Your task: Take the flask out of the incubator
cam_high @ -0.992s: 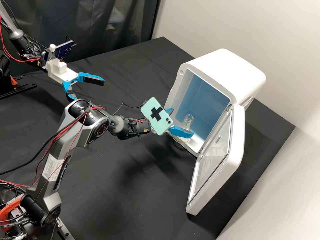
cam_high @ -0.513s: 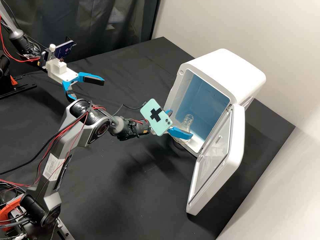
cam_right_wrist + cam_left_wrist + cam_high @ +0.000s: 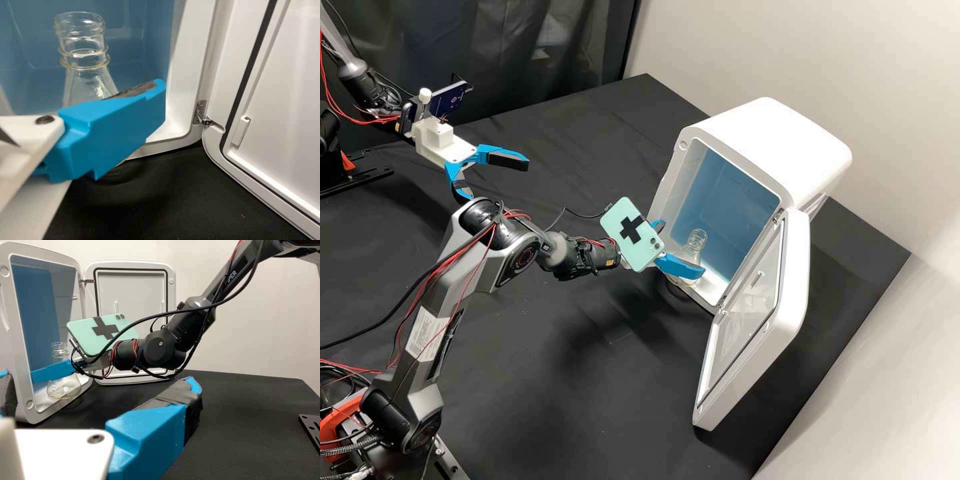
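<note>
A clear glass flask stands upright just inside the front lip of the white incubator, whose inside is blue. The incubator door hangs wide open. My right gripper is at the opening, open, with a blue finger on either side of the flask's lower body. From the left wrist view the flask shows behind one of those fingers. My left gripper hovers open over the far left of the bench and holds nothing.
The open door stands on the bench to the right of the opening, close beside the right gripper. A mint phone rides on the right wrist. Cables and arm bases crowd the left edge. Black bench lies bare in front.
The right wrist has eased a few pixels back from the incubator. The flask stands where it was. The left arm has not moved.
</note>
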